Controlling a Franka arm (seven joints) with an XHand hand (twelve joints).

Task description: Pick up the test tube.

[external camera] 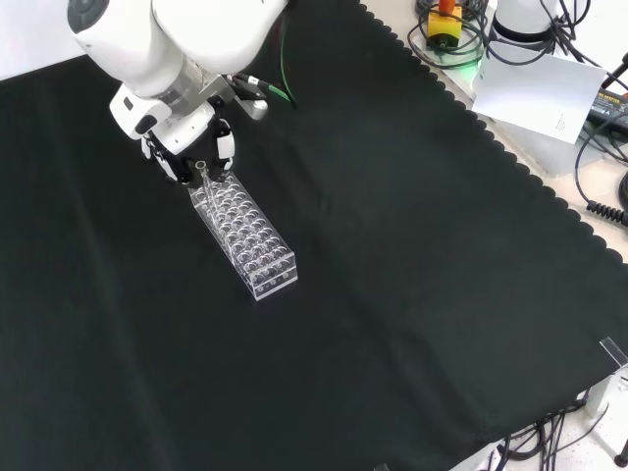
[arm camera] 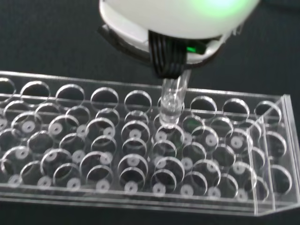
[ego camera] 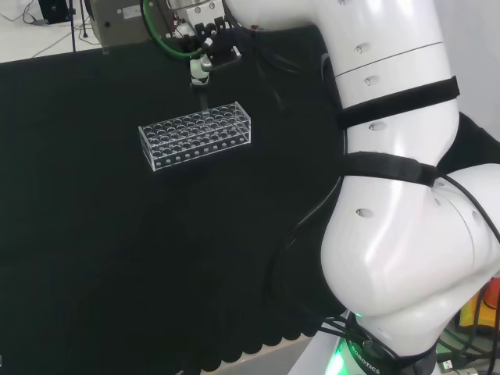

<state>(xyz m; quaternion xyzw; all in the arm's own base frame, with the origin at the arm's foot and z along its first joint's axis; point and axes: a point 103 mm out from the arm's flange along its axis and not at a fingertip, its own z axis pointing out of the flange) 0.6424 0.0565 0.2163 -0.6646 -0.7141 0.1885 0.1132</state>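
While the hand point(external camera: 191, 152) pinches the test tube point(arm camera: 172, 96), the clear rack point(ego camera: 197, 134) stands beneath.

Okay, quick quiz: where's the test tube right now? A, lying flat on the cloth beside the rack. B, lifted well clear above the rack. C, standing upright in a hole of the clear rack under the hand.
C: the wrist view shows the test tube upright in a hole of the rack, beneath the hand.
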